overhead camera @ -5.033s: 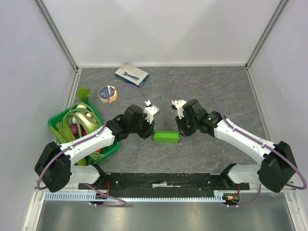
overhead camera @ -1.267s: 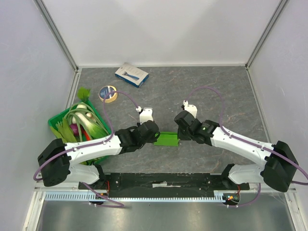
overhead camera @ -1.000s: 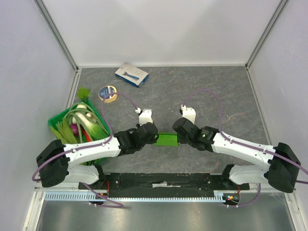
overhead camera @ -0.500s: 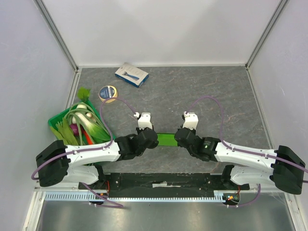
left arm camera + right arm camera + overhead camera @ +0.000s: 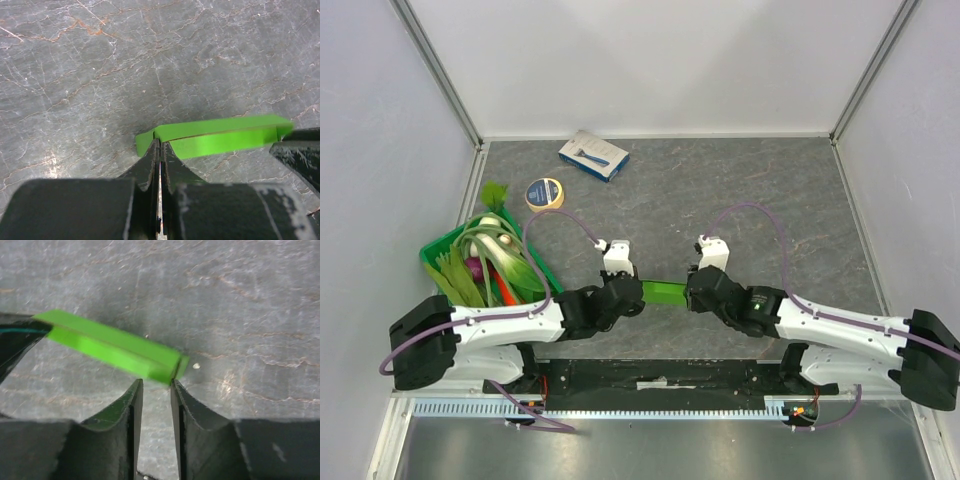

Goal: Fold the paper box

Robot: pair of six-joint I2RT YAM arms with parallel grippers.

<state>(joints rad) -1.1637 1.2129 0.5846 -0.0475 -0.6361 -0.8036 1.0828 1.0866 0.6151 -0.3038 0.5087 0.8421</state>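
L fingers (image 5: 150, 165) pinch paper box (image 5: 220, 137); R fingers (image 5: 131, 405) at opp. end.

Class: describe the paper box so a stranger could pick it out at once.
On the grey table, look near the front edge, between the left gripper and right gripper. The paper box is the slim strip there: bright lime-green plain card, unlike the darker green crate of vegetables.
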